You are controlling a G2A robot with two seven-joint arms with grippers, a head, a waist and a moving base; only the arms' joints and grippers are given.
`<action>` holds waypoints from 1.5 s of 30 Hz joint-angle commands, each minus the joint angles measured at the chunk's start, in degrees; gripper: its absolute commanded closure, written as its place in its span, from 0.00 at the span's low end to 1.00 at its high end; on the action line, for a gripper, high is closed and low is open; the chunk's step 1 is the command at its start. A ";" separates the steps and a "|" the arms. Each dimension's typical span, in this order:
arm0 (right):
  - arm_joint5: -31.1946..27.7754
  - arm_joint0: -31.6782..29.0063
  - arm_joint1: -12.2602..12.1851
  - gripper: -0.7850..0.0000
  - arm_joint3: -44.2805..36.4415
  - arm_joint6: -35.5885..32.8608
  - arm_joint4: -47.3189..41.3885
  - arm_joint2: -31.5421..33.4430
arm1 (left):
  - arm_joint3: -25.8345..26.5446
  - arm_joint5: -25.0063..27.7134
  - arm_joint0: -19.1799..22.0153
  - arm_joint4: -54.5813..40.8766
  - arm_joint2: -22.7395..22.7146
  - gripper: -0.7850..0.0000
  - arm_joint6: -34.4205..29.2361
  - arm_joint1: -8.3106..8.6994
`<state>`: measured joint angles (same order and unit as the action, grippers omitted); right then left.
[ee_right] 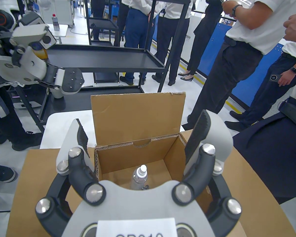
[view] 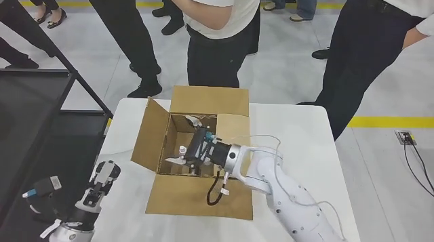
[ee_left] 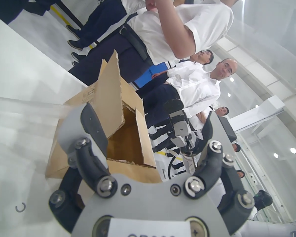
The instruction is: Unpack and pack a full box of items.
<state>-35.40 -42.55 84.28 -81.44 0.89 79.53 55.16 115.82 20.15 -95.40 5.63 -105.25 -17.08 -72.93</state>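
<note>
White table (view: 305, 130) — an open cardboard box (view: 193, 201) on it.

One cardboard box (view: 207, 99) is sitting on one white bench (view: 305, 127), three of its flaps folding outward. One spray bottle (ee_right: 139, 175) is standing inside. Two tools are showing: the left tool (ee_left: 148, 112) and the right tool (ee_right: 141, 120).
</note>
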 commanded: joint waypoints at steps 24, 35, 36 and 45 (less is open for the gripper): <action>1.65 -16.22 -4.23 0.00 -10.90 -10.66 -13.61 16.16 | -1.90 -6.58 10.48 17.93 14.75 0.00 -8.94 0.77; 5.12 -15.47 -4.30 0.00 -10.70 -16.61 -15.71 16.64 | -3.67 -8.01 13.40 21.67 18.94 0.00 -12.73 0.97; 5.12 -15.47 -4.30 0.00 -10.70 -16.61 -15.71 16.64 | -3.67 -8.01 13.40 21.67 18.94 0.00 -12.73 0.97; 6.73 -9.98 -3.74 0.00 -3.53 -23.41 -32.21 16.60 | -4.97 -10.51 14.79 23.20 20.28 0.00 -13.80 1.04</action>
<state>-28.75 -53.82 80.48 -86.34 -20.80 51.11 71.70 111.22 10.38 -81.26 28.61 -85.38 -30.49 -71.90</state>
